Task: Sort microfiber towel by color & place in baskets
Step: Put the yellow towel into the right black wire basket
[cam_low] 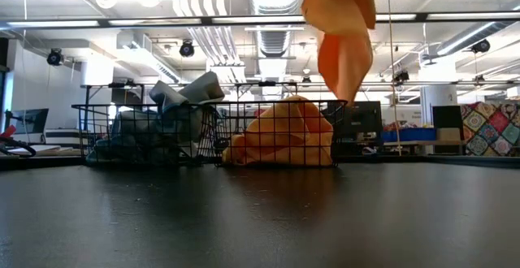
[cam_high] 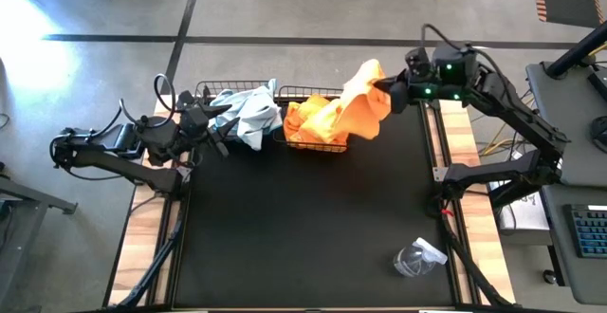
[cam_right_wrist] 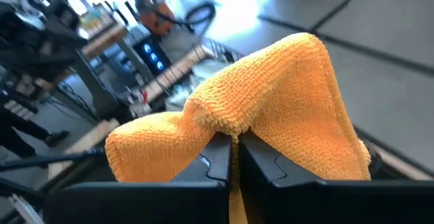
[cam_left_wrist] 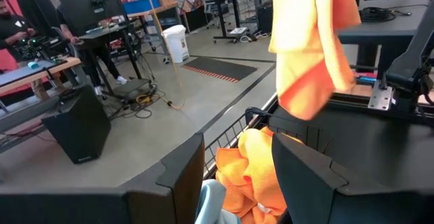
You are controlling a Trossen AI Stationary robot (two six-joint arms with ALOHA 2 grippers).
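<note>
My right claw (cam_high: 384, 90) is pinched tight on an orange towel (cam_high: 365, 100), holding it up in the air at the far side of the tabletop (cam_high: 313, 218). In the right wrist view the two fingers (cam_right_wrist: 220, 157) meet with a fold of the orange cloth caught between them, and the rest of it drapes over both sides. From the low camera I see that towel hanging free, its lower tip just above the right basket (cam_low: 280, 134) and not touching the pile inside. That basket already holds bunched orange towels (cam_high: 318, 123) that rise to its rim.

My left claw (cam_high: 220, 123) sits over the left basket (cam_low: 146, 134), its fingers standing well apart with nothing between them. In the left wrist view I look past those fingers (cam_left_wrist: 180, 176) at the orange pile and a corner of pale cloth below. The left basket holds the blue-grey towels (cam_high: 248, 112), heaped above the rim and spilling a little over the near edge. The two baskets stand side by side, touching or nearly so, along the far edge of the tabletop.

A clear bottle (cam_high: 417, 258) lies on its side near the front right corner, well apart from everything else.
</note>
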